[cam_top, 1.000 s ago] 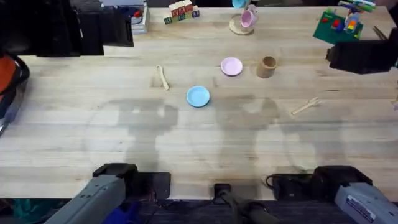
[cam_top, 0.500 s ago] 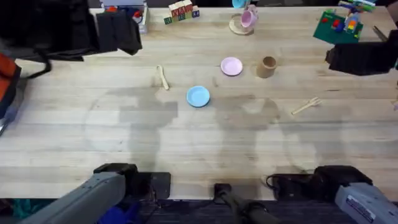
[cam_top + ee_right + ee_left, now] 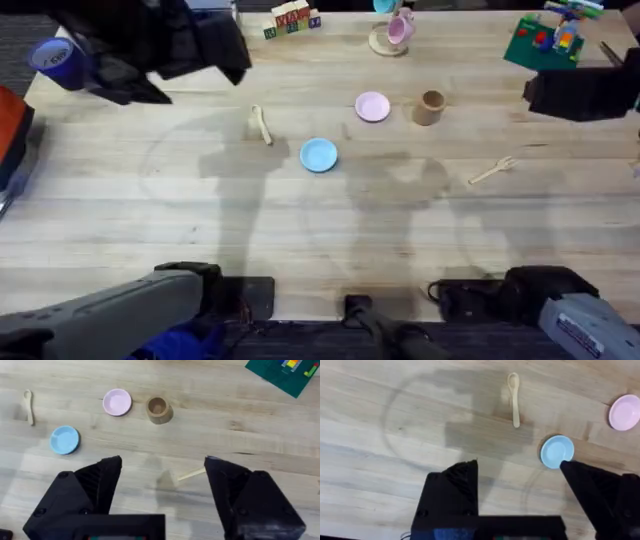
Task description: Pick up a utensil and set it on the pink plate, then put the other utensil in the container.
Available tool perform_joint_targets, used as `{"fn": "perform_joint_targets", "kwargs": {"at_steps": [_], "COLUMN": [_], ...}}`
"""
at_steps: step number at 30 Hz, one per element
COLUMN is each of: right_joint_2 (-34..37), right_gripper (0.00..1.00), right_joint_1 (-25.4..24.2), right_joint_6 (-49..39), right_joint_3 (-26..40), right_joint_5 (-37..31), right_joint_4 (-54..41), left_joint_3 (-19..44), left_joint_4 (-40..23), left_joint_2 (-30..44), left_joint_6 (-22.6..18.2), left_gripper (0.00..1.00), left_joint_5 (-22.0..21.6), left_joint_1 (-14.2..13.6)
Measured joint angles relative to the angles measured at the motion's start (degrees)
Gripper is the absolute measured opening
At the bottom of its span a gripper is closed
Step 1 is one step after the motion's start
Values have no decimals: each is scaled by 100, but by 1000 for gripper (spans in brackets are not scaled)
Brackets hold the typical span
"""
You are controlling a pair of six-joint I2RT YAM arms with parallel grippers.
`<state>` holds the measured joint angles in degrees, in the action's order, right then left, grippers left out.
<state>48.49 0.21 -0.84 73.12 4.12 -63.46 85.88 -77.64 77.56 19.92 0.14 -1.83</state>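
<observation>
The pale wooden spoon-like utensil [image 3: 261, 124] lies on the table left of centre, also seen in the left wrist view [image 3: 514, 400]. To the right of centre sits the pink plate [image 3: 372, 107], and the tan container [image 3: 430, 107] stands just right of it. The small fork [image 3: 492, 170] lies further right and nearer. My left gripper [image 3: 520, 480] hangs open high above the table, short of the spoon. High over the fork [image 3: 190, 474], my right gripper [image 3: 162, 485] is open and holds nothing.
A light-blue plate [image 3: 319, 155] lies between the spoon and the pink plate. At the far edge are a pink mug [image 3: 399, 30], toy blocks [image 3: 292, 18] and a green brick plate [image 3: 545, 40]. A blue tape roll [image 3: 55, 60] sits at the far left.
My left arm has swung rightward over the table's far left, uncovering the blue tape roll. The right arm and all the objects have stayed still.
</observation>
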Motion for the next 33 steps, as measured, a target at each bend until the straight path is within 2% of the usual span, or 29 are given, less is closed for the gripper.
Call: {"fn": "perform_joint_targets", "kwargs": {"at_steps": [5,7,15,29,33], "right_joint_2": [0,0,0,0,0], "right_gripper": [996,996,996,996,996], "right_joint_1": [0,0,0,0,0], "right_joint_6": [0,0,0,0,0], "right_joint_3": [0,0,0,0,0], "right_joint_5": [0,0,0,0,0], "right_joint_4": [0,0,0,0,0], "left_joint_3": [-639,-716,-725,-728,-728], "left_joint_4": [604,689,976,1564,1774], "left_joint_2": [86,259,1203,2069,2318], "left_joint_6": [197,241,350,437,452], "left_gripper": [995,995,995,995,995], "left_joint_5": [2,3,-26,-44,-46], "left_joint_1": [-258,-297,-301,-310,-391]}}
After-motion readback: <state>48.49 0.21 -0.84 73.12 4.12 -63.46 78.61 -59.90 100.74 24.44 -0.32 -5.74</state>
